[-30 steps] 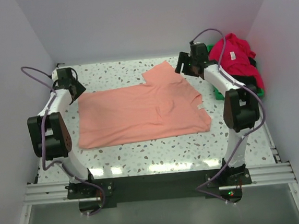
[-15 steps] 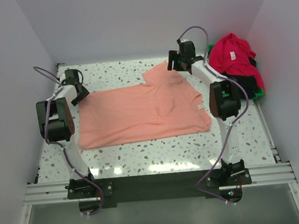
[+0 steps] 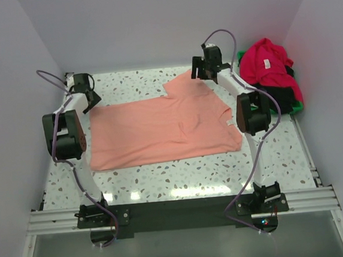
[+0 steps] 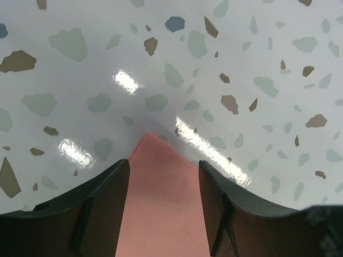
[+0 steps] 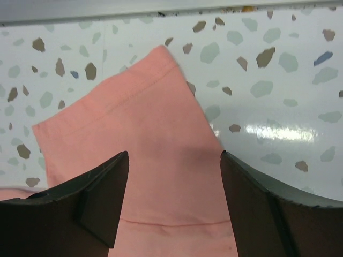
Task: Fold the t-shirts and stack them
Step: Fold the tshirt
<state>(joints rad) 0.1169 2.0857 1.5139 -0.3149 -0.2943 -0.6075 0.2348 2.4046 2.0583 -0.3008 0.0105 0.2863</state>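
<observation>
- We see the salmon-pink t-shirt (image 3: pixel 162 129) spread flat across the middle of the top view. It is a smooth matte knit, roughly rectangular, with one sleeve jutting toward the upper centre and a few shallow creases near its right side.
- A small white neck tag (image 3: pixel 228 122) sits at the shirt's right edge.
- The table (image 3: pixel 164 177) is a glossy white terrazzo surface speckled with grey, brown and blue chips, and it shows bright light glints.
- The left gripper (image 4: pixel 163 176) hangs at the upper left of the top view, over the shirt's far left corner. Its dark, wedge-shaped fingers (image 4: pixel 102 187) are spread, and the pointed pink corner lies flat between them, unpinched.
- The right gripper (image 5: pixel 174 187) is at the upper centre, above the sleeve. Its fingers (image 5: pixel 102 182) stand wide apart, with the sleeve's stitched hem showing in the gap and the cloth resting on the table.
- The crimson red t-shirt (image 3: pixel 256 67) is a rumpled heap at the upper right, bearing a white label (image 3: pixel 267 63).
- The red shirt lies over the black t-shirt (image 3: pixel 283 97), and both sit in the green bin (image 3: pixel 298 104), a rigid plastic tub.
</observation>
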